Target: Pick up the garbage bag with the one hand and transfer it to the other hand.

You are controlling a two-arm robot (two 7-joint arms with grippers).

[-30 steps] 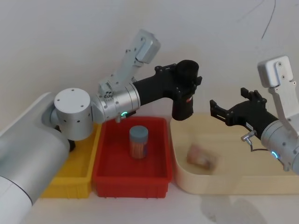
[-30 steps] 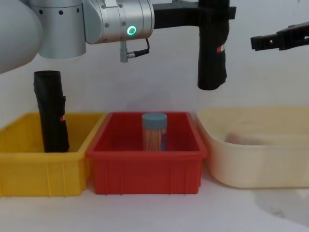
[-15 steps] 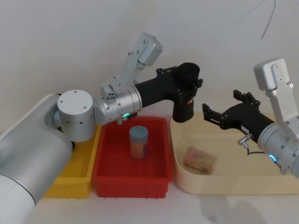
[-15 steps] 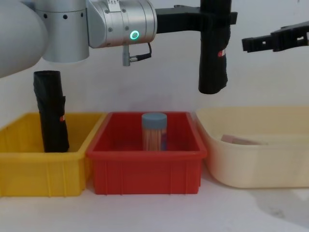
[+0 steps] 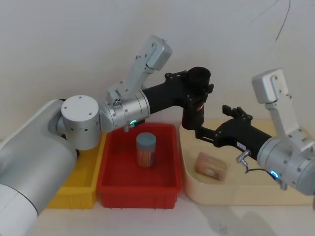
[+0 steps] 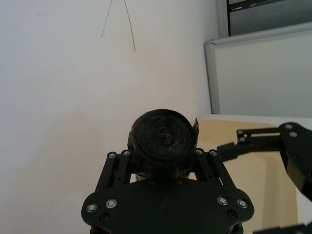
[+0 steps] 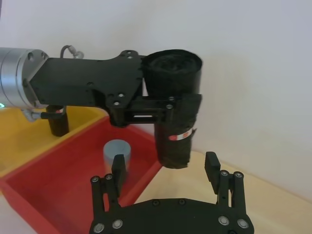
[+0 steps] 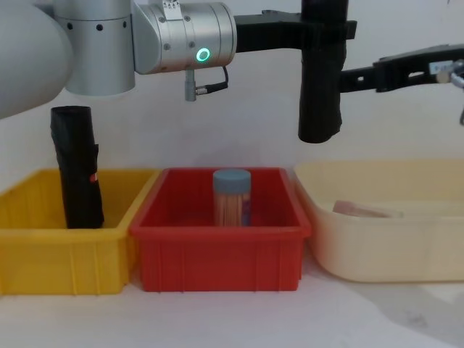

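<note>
The garbage bag [image 5: 195, 104], a black tight roll with a small red label, hangs upright in the air above the gap between the red bin and the beige tub. My left gripper [image 5: 197, 91], on the green-lit arm, is shut on its upper half [image 8: 322, 30]. The roll's end [image 6: 163, 138] shows between that gripper's fingers. My right gripper [image 5: 211, 121], on the blue-lit arm, stands open near the roll's lower half [image 7: 173, 131]. Its fingertips [image 7: 118, 165] are still short of the roll, which is not yet between them. Neither right finger [image 8: 362, 75] touches the bag's side yet.
A yellow bin [image 8: 43, 250] at the left holds a second black roll [image 8: 76, 168]. The red bin [image 8: 217, 250] in the middle holds a blue-lidded jar [image 8: 232, 196]. The beige tub [image 8: 384, 250] at the right holds a small packet [image 5: 211, 166].
My right gripper has moved left and down, from well apart from the bag to near its lower half. The left arm and bag have barely shifted.
</note>
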